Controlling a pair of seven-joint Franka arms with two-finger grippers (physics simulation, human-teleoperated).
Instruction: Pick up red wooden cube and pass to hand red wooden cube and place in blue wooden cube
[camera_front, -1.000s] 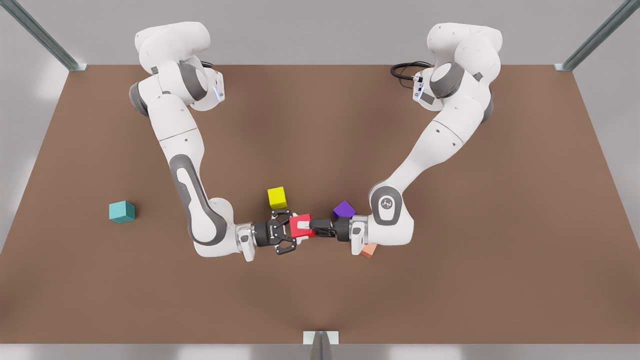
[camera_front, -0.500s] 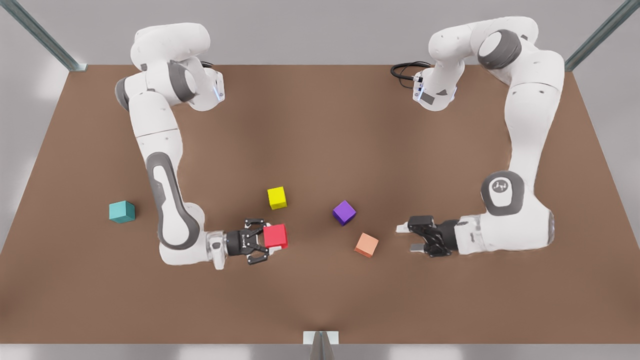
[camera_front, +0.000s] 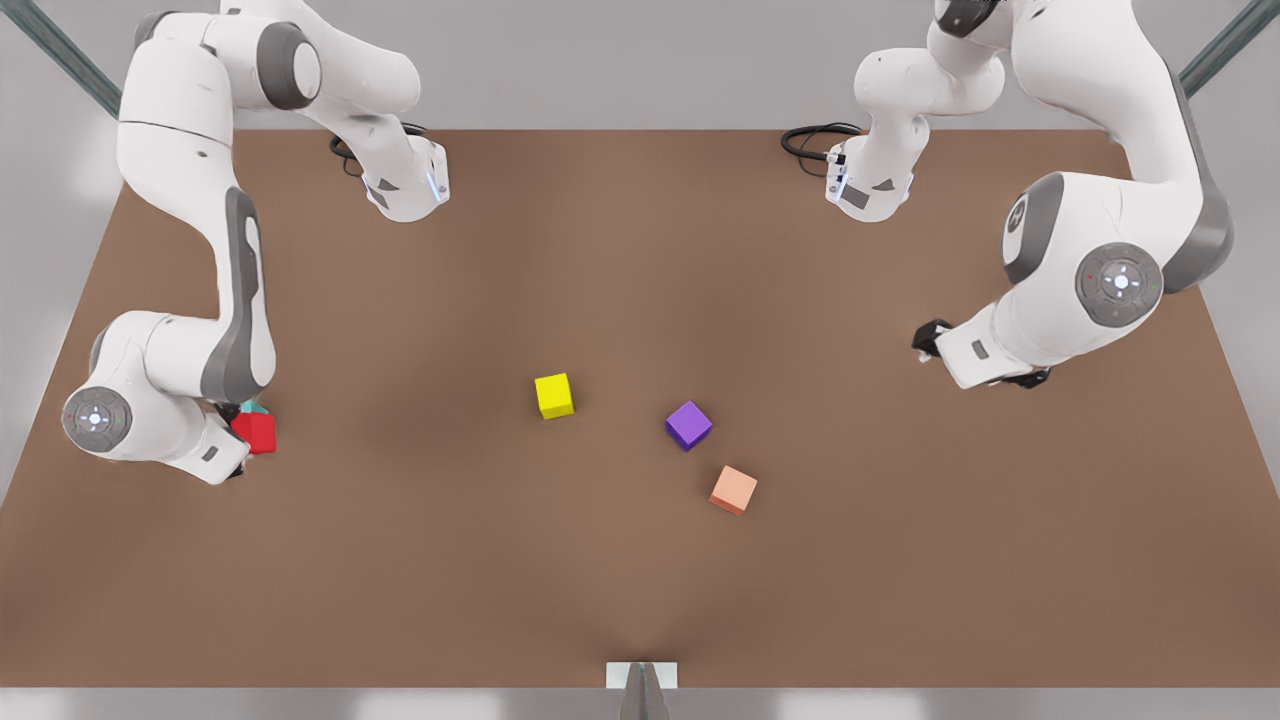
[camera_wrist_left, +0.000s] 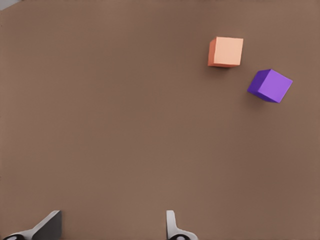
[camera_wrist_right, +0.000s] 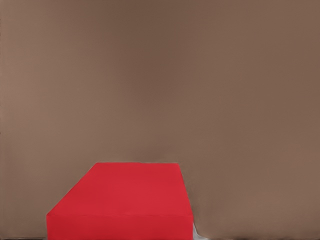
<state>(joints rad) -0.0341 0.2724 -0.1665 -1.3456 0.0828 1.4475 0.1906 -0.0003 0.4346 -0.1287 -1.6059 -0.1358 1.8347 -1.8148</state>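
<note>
The red wooden cube (camera_front: 256, 432) is held at the front view's left, with my right gripper (camera_front: 240, 443) shut on it, mostly hidden under its own wrist. In the right wrist view the red wooden cube (camera_wrist_right: 120, 200) is close up over bare table. Only a teal sliver of the blue wooden cube (camera_front: 252, 407) peeks out behind the red one; I cannot tell whether they touch. My left gripper (camera_front: 928, 340) hangs open and holds nothing at the front view's right, and its fingers (camera_wrist_left: 171, 226) stand wide apart.
A yellow cube (camera_front: 554, 395), a purple cube (camera_front: 688, 425) and a salmon-orange cube (camera_front: 733, 489) lie apart on the middle of the brown table (camera_front: 640, 580). A black cable (camera_front: 810, 138) coils at the far edge.
The right gripper has carried the red cube from the table's middle to the front view's left, over the teal cube. The left gripper let go and drew back to the front view's right.
</note>
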